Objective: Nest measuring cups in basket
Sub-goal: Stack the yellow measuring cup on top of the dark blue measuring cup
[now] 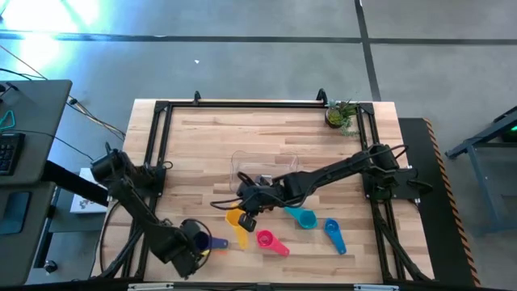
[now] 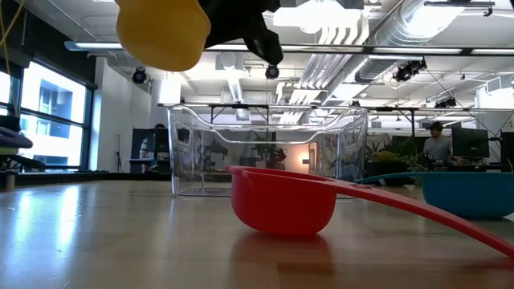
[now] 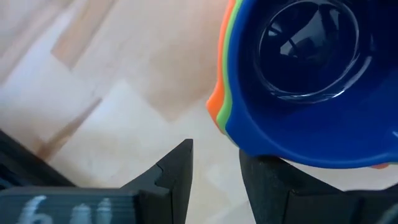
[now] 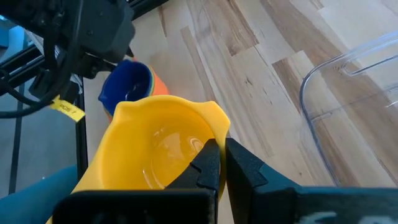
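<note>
Two grippers active: right gripper is clamped on the yellow cup's rim, holding it above the table just in front of the clear basket. Left gripper, fingers partly apart with nothing between them, sits at a nested blue/green/orange cup stack by the front-left edge; magenta, teal and light-blue cups lie loose on the table.

Yellow cup: hangs in the air at upper left, bowl down, held from above by a dark end effector, clear of the surface.
Red cup: rests on the surface nearest the camera, handle running right.
Teal cup: at the right edge, on the surface.
Basket: clear, behind the red cup.
Background: a person at a desk, far right.
</note>
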